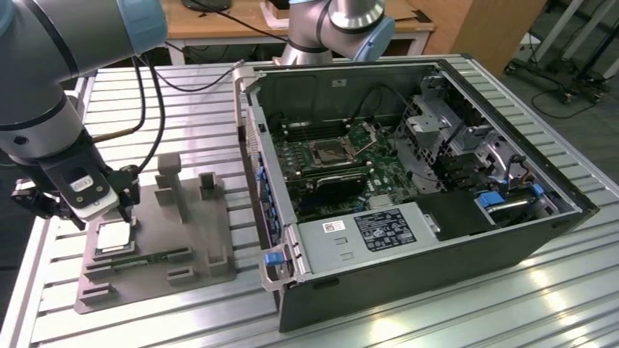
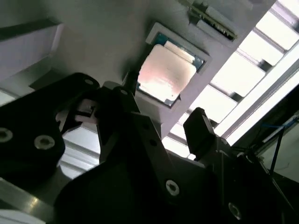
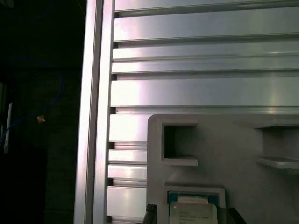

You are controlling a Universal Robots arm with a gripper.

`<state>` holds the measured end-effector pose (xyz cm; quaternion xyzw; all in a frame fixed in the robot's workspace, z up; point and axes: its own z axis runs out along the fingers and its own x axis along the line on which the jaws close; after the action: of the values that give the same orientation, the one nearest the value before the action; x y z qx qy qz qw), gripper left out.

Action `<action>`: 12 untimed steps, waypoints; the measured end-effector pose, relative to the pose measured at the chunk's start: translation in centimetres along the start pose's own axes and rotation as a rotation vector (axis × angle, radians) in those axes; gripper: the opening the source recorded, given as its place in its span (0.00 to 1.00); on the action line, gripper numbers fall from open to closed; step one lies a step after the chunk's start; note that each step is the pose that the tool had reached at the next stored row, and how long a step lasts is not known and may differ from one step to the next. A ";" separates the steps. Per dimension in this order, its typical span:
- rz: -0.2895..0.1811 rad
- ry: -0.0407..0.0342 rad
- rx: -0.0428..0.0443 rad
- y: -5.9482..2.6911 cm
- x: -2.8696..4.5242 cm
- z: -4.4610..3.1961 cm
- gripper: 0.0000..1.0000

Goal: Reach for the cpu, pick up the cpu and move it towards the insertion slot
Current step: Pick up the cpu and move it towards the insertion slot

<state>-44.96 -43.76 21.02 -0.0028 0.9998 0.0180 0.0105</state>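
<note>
Just below the spread gripper (image 2: 160, 102) lies the cpu (image 2: 166, 74) (flat in its grey holder (image 2: 107, 37)), not yet gripped.

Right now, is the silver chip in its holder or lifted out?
In: the cpu lies flat in a square recess of the gray holder, open gripper above it.

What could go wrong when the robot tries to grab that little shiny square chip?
The cpu sits low in a snug pocket of the grey holder, so the open gripper above it could catch the pocket's rim and miss or tilt the chip. The memory stick lies close by in the same holder; a finger might bump it. The insertion slot is down inside the computer case, whose walls and cables a carried chip could knock.
</note>
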 end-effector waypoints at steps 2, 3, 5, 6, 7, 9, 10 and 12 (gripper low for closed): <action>0.000 0.0001 0.0001 0.00 0.00 0.00 0.67; 0.000 0.0001 0.0001 0.00 0.00 -0.01 0.67; 0.000 0.0002 0.0001 -0.01 0.05 -0.01 0.67; 0.000 0.0001 0.0001 -0.01 0.05 -0.01 0.67; 0.000 0.0001 0.0001 -0.01 0.05 -0.01 0.67; 0.000 0.0001 0.0001 -0.01 0.06 0.00 0.67; 0.000 0.0001 0.0001 -0.01 0.06 -0.01 0.67; 0.000 0.0001 0.0001 -0.01 0.06 -0.01 0.67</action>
<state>-45.02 -43.76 21.02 -0.0028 0.9998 0.0180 0.0104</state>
